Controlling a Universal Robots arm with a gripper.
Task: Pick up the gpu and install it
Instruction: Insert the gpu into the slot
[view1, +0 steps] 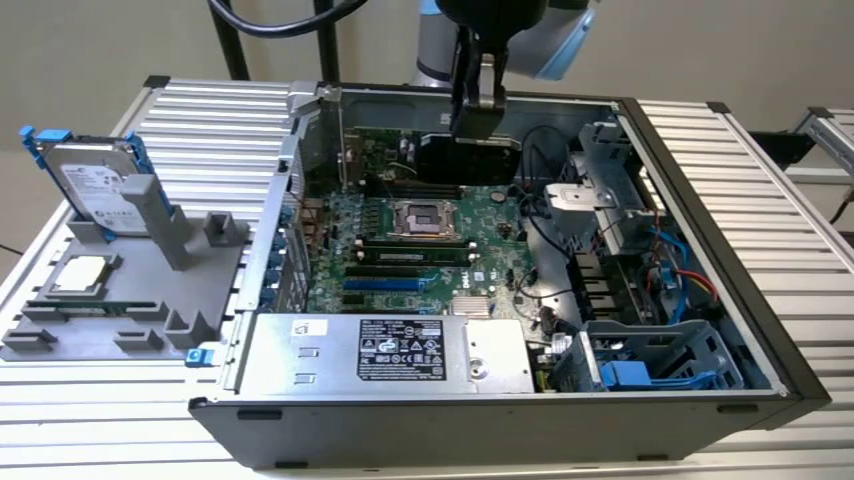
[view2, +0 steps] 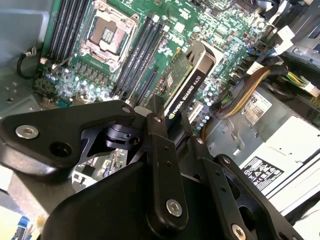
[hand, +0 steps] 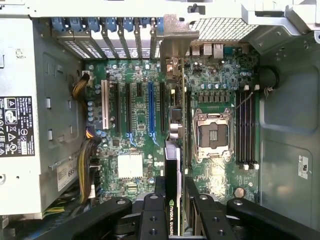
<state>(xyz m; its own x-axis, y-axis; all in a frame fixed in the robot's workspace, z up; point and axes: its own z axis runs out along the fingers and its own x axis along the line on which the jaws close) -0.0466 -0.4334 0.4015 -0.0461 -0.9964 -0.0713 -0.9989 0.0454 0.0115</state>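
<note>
The tool (view1: 477, 118) was clenched on the gpu (view1: 467, 160), gripping the card by its upper edge so that it hung on edge inside the open case (view1: 694, 200). In both wrist views the black fingers (hand: 150, 215) pinched the card's two faces. The pick-up looked finished and the install step in hand: the gpu (hand: 172, 170) hovered over the board (hand: 130, 200), between the socket (hand: 212, 132) and the row of slots (hand: 150, 107), apparently not seated. I could not tell whether its lower edge touched anything.

Seating it would, by my reading, call for the card's edge to sit squarely over one long slot, with its silver bracket (hand: 175, 37) lined up at the rear openings, and then a straight, even press. A tilt could jam the edge.

The card was flat and rectangular, with a matte black shroud on one face and green circuit board on the other (view2: 172, 82). The board was glossy green and crowded with small parts; the slots were narrow plastic bars in blue, black and white. The supply (hand: 30, 100) was a plain grey sheet-metal box, with yellow and black cables (hand: 85, 165) beside it. The surface (view1: 747, 170) was ribbed aluminium. On the exterior view's left a grey tray (view1: 120, 300) held a drive (view1: 100, 185).
</note>
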